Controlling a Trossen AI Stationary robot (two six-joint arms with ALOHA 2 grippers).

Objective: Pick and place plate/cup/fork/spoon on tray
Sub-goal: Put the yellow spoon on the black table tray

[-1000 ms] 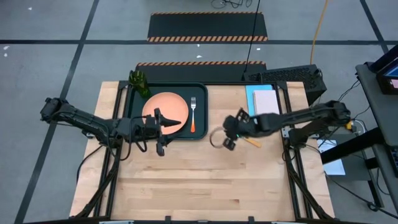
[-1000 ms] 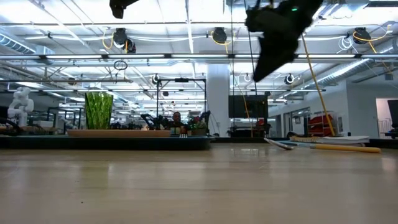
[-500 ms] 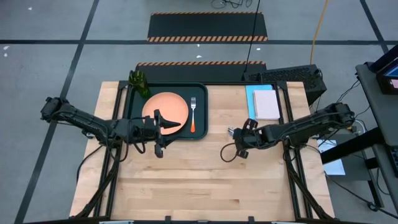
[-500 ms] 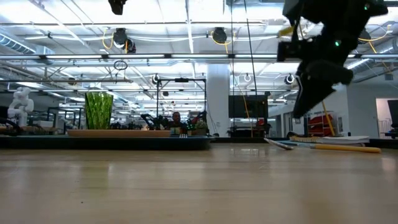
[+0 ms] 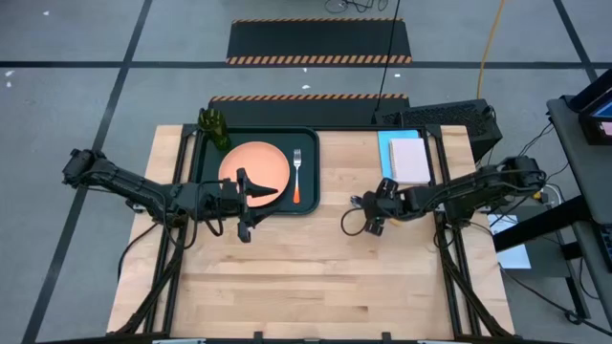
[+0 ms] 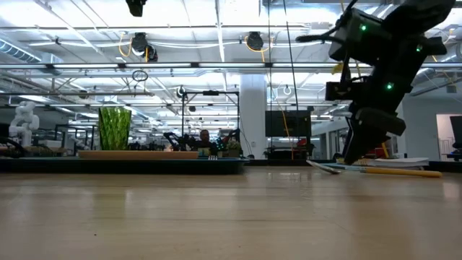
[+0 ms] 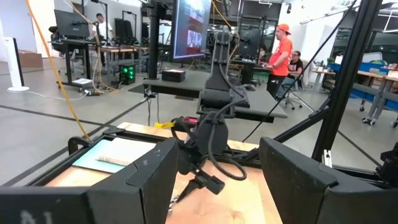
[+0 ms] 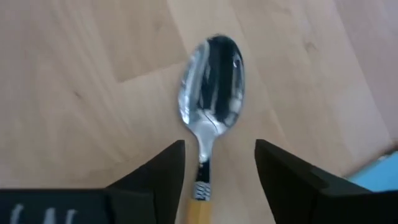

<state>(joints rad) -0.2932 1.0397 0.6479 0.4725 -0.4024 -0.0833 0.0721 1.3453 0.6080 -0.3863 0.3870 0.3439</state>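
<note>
The dark tray (image 5: 311, 143) holds the salmon plate (image 5: 251, 161) and the orange-handled fork (image 5: 297, 177). The green cup (image 5: 215, 127) stands at its far left corner. The spoon (image 8: 210, 87) lies flat on the wood right of the tray, mostly hidden under my right arm in the high view. My right gripper (image 8: 219, 152) points down over the spoon, open. Its fingers stand on either side of the neck (image 8: 203, 163), apart from it. My left gripper (image 5: 251, 191) hovers open over the tray's near part.
A light blue sheet with a pale notepad (image 5: 409, 158) lies at the table's far right, just beyond the spoon. A dark keyboard (image 5: 435, 117) sits past the far edge. Bare wood (image 5: 316, 277) fills the near half. People stand in the room behind.
My right gripper has gone from the table's middle toward the right edge and come down over the spoon, tipping to point down at it. The spoon has stayed where it lay.
</note>
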